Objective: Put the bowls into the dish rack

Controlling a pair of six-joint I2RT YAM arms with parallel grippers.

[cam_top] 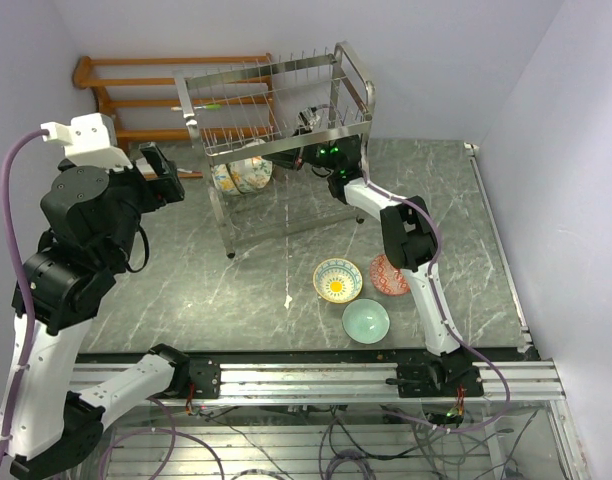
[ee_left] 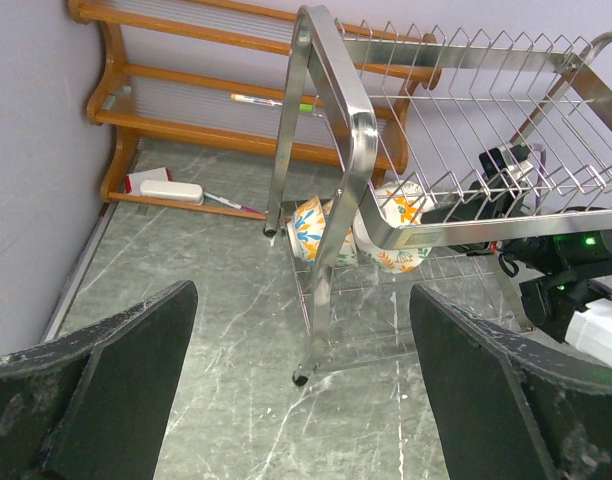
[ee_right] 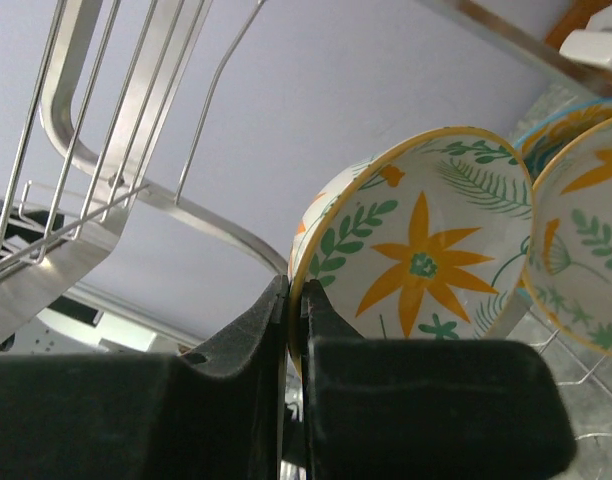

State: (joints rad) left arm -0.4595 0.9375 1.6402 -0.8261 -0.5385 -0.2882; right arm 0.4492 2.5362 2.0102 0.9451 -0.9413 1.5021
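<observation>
Grey marbled desk [cam_top: 186,290] below; the right pincer [ee_right: 294,320] pinches the rim of a floral bowl [ee_right: 426,260] that rises up-right of it, inside the dish rack [ee_right: 66,255]. Glazed ceramic looks stiff, slippery, chippable: hold the rim squarely. Left pincer [ee_left: 301,340] hangs spread, empty.

Two bowls [cam_top: 338,280] and a plate on table [cam_top: 186,290], before dish rack [cam_top: 286,138].

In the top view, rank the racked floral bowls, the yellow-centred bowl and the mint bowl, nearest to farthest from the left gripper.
1. Racked floral bowls, on the dish rack's lower tier, just right of the left gripper.
2. Yellow-centred bowl, loose, right of centre.
3. Mint bowl, further front and right.
</observation>
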